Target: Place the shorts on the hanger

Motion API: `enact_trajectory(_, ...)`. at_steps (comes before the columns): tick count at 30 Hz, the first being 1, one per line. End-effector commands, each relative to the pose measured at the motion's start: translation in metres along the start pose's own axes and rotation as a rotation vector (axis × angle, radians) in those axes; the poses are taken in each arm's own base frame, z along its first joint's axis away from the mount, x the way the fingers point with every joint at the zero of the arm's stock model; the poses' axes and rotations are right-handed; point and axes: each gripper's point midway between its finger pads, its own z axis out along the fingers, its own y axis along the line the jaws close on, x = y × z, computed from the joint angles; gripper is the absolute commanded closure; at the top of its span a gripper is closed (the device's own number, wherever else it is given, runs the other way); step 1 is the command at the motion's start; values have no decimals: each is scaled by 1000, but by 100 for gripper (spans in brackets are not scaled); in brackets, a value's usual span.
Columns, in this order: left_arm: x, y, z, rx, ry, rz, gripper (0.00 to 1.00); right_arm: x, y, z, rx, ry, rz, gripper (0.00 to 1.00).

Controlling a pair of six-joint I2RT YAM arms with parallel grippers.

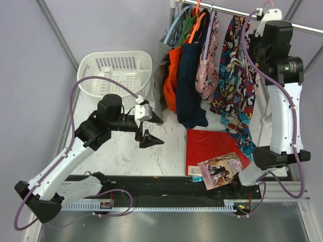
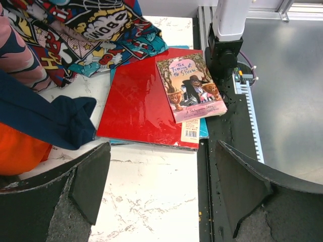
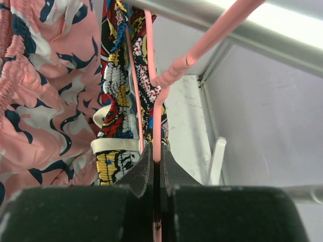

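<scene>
Right claw (image 3: 155, 162) clamped on hanger (image 3: 197, 52) beside shorts (image 3: 115, 91) waistband; left claw (image 2: 161, 151) wide, empty.

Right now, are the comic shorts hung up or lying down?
Hung: the shorts drape from the hanger in the right gripper, hem touching the table.

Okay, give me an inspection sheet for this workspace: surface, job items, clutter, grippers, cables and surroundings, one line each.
Surface: white marble table, no spills seen.
Job's things: shorts hang from the pink hanger, its hook not yet on the rail; their lower end drapes onto the table.
Clutter: red folder with a paperback partly on it; white basket; orange garment, navy garment and pink patterned garment on the rail.
Grippers: left gripper open above the table; right gripper shut on the hanger wire.
Cables: purple cables loop along both arms; no snag seen.
Surroundings: grey walls, metal frame.
</scene>
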Motion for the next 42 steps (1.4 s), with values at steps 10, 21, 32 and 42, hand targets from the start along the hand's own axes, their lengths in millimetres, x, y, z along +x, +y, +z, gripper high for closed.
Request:
enact_trajectory(10,3,-7,0,15,-17,-3,10,-7,23,36,-65,-57,65,100)
enact_trajectory(21,12,-7,1,16,-3,-23,10,19,39,57,-110,-2,59,100)
enact_trajectory(32,16,-7,4,26,8,-36,10,27,45,56,-123,-25,69,100)
enact_trajectory(42,18,-3,7,25,15,-60,10,38,45,51,-105,-21,56,100)
